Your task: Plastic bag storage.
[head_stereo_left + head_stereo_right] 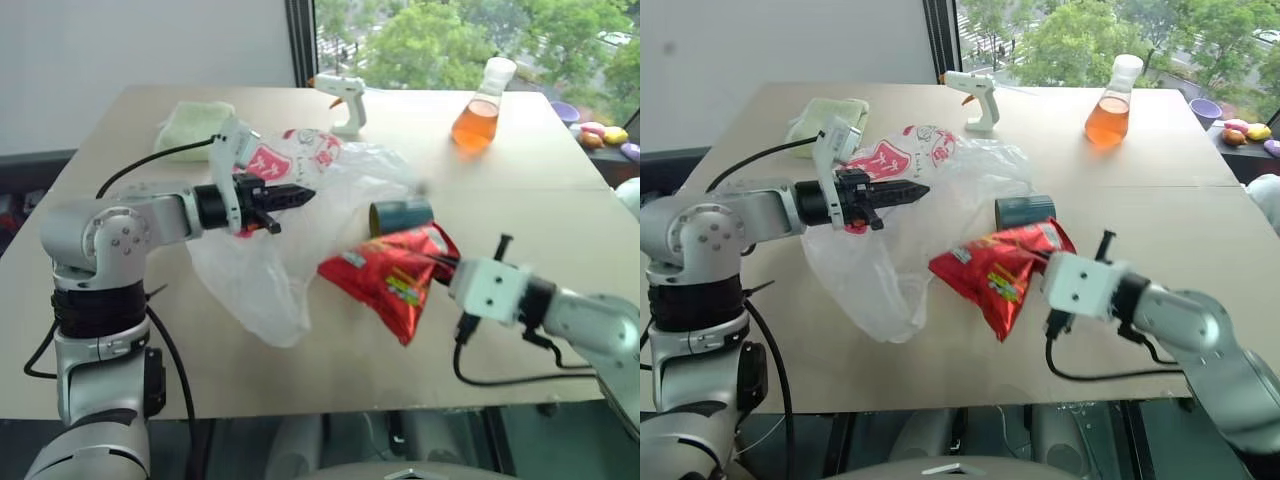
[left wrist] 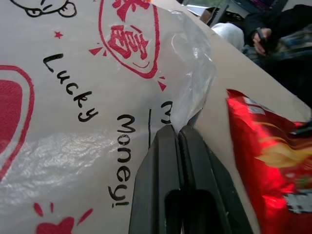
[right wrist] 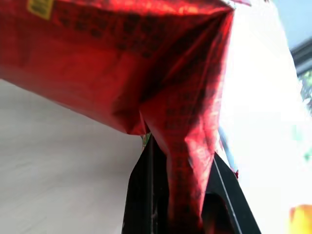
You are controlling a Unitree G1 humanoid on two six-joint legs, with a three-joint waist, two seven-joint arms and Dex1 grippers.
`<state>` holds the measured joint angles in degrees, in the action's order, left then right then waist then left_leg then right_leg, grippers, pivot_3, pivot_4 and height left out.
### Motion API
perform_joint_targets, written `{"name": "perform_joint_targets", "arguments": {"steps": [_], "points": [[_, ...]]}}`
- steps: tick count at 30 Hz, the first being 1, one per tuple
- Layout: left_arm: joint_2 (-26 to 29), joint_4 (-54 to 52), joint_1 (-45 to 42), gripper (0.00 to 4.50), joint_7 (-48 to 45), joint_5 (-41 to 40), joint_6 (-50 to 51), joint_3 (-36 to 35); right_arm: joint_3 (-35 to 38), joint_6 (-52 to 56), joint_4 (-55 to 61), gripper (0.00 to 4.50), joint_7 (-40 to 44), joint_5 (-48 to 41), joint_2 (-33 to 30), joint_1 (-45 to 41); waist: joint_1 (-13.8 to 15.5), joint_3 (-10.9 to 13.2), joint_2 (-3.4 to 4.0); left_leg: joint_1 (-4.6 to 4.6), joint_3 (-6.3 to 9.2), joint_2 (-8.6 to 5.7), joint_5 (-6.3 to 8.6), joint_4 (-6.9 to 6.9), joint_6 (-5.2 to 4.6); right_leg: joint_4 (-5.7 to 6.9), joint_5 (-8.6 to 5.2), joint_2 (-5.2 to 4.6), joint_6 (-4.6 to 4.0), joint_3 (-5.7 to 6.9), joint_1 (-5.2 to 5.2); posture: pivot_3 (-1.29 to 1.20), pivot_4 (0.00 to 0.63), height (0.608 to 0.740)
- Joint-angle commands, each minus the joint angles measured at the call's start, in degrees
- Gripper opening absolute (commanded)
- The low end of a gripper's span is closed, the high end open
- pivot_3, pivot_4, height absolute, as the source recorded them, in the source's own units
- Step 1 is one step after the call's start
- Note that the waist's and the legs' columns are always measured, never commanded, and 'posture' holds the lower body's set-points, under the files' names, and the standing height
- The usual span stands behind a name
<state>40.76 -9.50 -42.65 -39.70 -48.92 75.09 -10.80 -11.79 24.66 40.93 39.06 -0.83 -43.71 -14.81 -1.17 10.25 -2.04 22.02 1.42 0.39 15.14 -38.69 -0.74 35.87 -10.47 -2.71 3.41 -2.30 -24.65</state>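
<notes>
Clearly the plastic bag (image 1: 300, 215) is light, limp and slippery, so my left tool (image 1: 290, 197) pinches its rim while my right tool (image 3: 178, 195) clamps the red snack packet (image 1: 395, 275).

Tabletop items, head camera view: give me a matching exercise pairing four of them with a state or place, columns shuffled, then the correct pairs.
Column one:
1. plastic bag
2. red snack packet
3. glue gun
4. flask of orange liquid

Column two:
A. standing at the table's far edge, beside the pale green cloth's side of the table
B. pinched by the left gripper
C. standing at the far right, by the window
D. held up off the table by the right gripper

Pairs: 1-B, 2-D, 3-A, 4-C
</notes>
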Motion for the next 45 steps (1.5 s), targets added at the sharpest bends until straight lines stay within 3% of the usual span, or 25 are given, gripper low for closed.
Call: {"name": "perform_joint_targets", "arguments": {"steps": [1, 11, 15, 22, 25, 26, 29, 31, 35, 38, 40, 43, 45], "points": [[1.3, -0.4, -1.8, 0.0, -0.7, -1.7, 1.5, -0.9, -8.0, -8.9, -10.1, 0.12, 2.1, 5.8, 3.4, -8.7, 0.0, 0.0, 0.04, -0.01, 0.01, 0.0, 0.0, 0.02, 0.0, 0.01, 0.02, 0.0, 0.02, 0.0, 0.0, 0.0, 0.15, 0.739], [6.3, -1.9, -3.2, 0.0, -1.4, -7.2, 7.7, -4.6, -16.9, -29.4, -41.3, 0.12, 0.6, 15.2, 18.3, -28.7, -0.2, 0.1, 0.07, 0.23, 0.09, -0.03, -0.01, 0.08, 0.02, -0.03, 0.27, -0.02, -0.07, 0.04, -0.21, 0.0, 0.15, 0.739], [4.5, -4.4, -1.8, 0.0, 1.5, -8.2, 7.6, -6.1, -19.2, -34.8, -50.8, 0.12, -1.3, 17.8, 25.6, -32.9, -0.9, 0.1, 0.09, 0.23, 0.11, -0.03, -0.04, 0.15, 0.07, -0.02, 0.29, -0.03, -0.09, 0.04, -0.24, 0.0, 0.15, 0.739], [-2.0, -7.7, -0.3, 0.0, 9.8, -10.5, 9.8, -10.0, -20.5, -40.6, -73.8, 0.12, -11.6, 22.7, 39.6, -40.7, -1.2, 0.1, 0.09, 0.18, 0.25, -0.05, -0.2, 0.27, 0.35, 0.04, 0.35, -0.04, -0.18, 0.04, -0.27, 0.0, 0.15, 0.739], [-3.5, -9.3, 1.3, 0.0, 12.4, -11.9, 10.8, -11.8, -20.0, -43.0, -81.3, 0.92, -14.5, 23.1, 43.5, -43.0, -1.3, 0.1, 0.09, 0.14, 0.41, -0.05, -0.22, 0.32, 0.39, 0.04, 0.37, -0.04, -0.2, 0.02, -0.27, 0.0, 0.15, 0.739], [-3.8, -9.5, 1.8, 0.0, 12.9, -12.0, 10.7, -12.2, -19.9, -43.6, -81.9, 0.92, -16.0, 23.7, 44.0, -43.4, -1.2, 0.1, 0.09, 0.14, 0.43, -0.05, -0.22, 0.32, 0.39, 0.03, 0.37, -0.04, -0.2, 0.02, -0.27, 0.0, 0.15, 0.739], [-5.1, -9.7, 3.2, 0.0, 15.1, -11.2, 9.1, -12.3, -17.7, -42.6, -80.3, 0.92, -10.4, 19.6, 44.1, -42.4, -1.2, 0.1, 0.11, 0.16, 0.5, -0.08, -0.25, 0.34, 0.45, 0.03, 0.38, -0.07, -0.2, 0.04, -0.28, 0.0, 0.15, 0.739], [-6.2, -9.5, 3.5, 0.0, 16.8, -10.1, 7.3, -12.1, -16.2, -41.2, -76.0, 1.78, -7.0, 17.0, 42.3, -40.2, -1.2, 0.1, 0.11, 0.17, 0.55, -0.09, -0.25, 0.34, 0.45, 0.03, 0.38, -0.07, -0.2, 0.1, -0.28, 0.0, 0.15, 0.739], [-7.8, -6.7, 4.0, 0.0, 20.5, -3.3, -0.4, -10.2, -10.7, -27.3, -50.4, 3.7, 2.0, 9.8, 33.9, -29.5, -0.7, 0.1, 0.15, 0.2, 0.66, -0.14, -0.18, 0.34, 0.34, 0.01, 0.38, -0.15, -0.2, 0.21, -0.24, 0.0, 0.15, 0.739], [-9.5, -4.2, 3.7, 0.0, 22.8, 0.4, -4.6, -9.5, -6.4, -15.3, -34.1, 3.7, 5.7, 5.2, 28.2, -24.2, -0.5, 0.2, 0.19, 0.23, 0.62, -0.18, -0.18, 0.34, 0.33, 0.01, 0.39, -0.16, -0.19, 0.21, -0.25, 0.0, 0.15, 0.739], [-10.5, -3.0, 3.2, 0.0, 23.7, 1.9, -6.5, -9.2, -5.6, -10.9, -29.1, 3.7, 6.2, 6.0, 25.1, -23.0, -0.8, 0.2, 0.2, 0.21, 0.57, -0.17, -0.17, 0.34, 0.32, 0.05, 0.38, -0.14, -0.2, 0.22, -0.26, 0.0, 0.15, 0.739], [-11.6, -1.8, 2.5, 0.0, 24.4, 3.4, -8.3, -8.7, -6.5, -9.0, -27.5, 3.7, 4.8, 10.5, 21.4, -23.4, -1.2, 0.2, 0.2, 0.11, 0.38, -0.1, -0.18, 0.36, 0.32, 0.05, 0.37, -0.03, -0.21, 0.18, -0.24, 0.0, 0.15, 0.739], [-11.7, -1.6, 2.4, 0.0, 23.7, 4.2, -9.2, -7.4, -7.9, -7.3, -35.1, 3.7, -3.3, 17.0, 23.6, -27.0, -1.3, 0.2, 0.2, 0.07, 0.33, -0.05, -0.2, 0.36, 0.34, 0.06, 0.38, 0.03, -0.22, 0.17, -0.23, 0.0, 0.15, 0.739]]}}
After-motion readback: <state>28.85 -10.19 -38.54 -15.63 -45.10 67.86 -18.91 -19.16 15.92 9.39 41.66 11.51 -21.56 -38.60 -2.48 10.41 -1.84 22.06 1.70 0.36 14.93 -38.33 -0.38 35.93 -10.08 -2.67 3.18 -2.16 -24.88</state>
